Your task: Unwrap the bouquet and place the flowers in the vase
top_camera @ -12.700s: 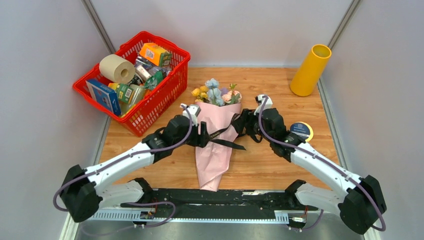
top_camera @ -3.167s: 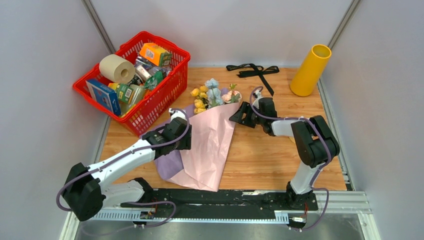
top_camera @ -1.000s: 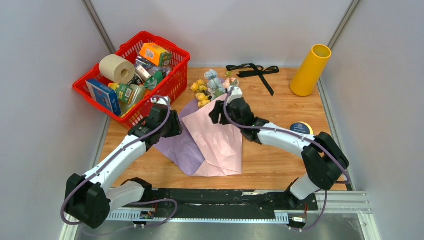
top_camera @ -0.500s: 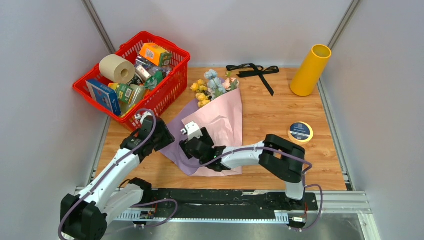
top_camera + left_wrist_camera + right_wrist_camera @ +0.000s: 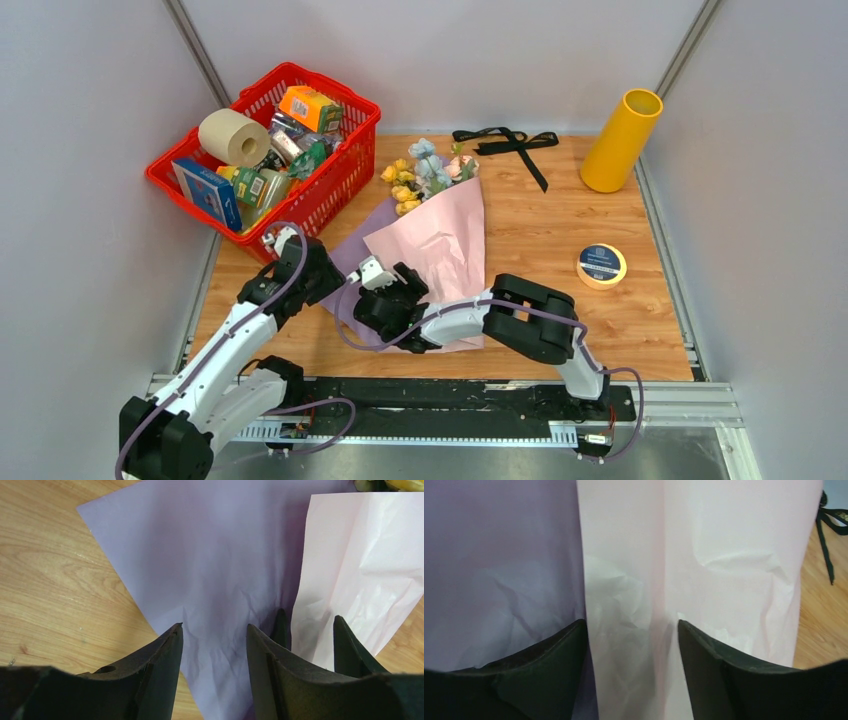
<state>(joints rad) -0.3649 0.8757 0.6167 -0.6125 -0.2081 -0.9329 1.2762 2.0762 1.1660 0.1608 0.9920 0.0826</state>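
Left wrist view shows the left gripper [image 5: 214,630] parted and empty above the lilac paper [image 5: 210,555]. The right gripper [image 5: 632,625] also stands released, over the pink paper [image 5: 724,545]. The flowers [image 5: 425,172] lie beyond both, and the vase [image 5: 620,140] stands well apart, far to their right.

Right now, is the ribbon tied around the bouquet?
No, the ribbon lies loose near the far edge, left of the vase, apart from the bouquet.

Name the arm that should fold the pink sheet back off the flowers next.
Right, probably. The right claw, open, hangs over the pink sheet at its edge against the lilac sheet. The left claw, also open, is over the lilac sheet only, which already lies flat.
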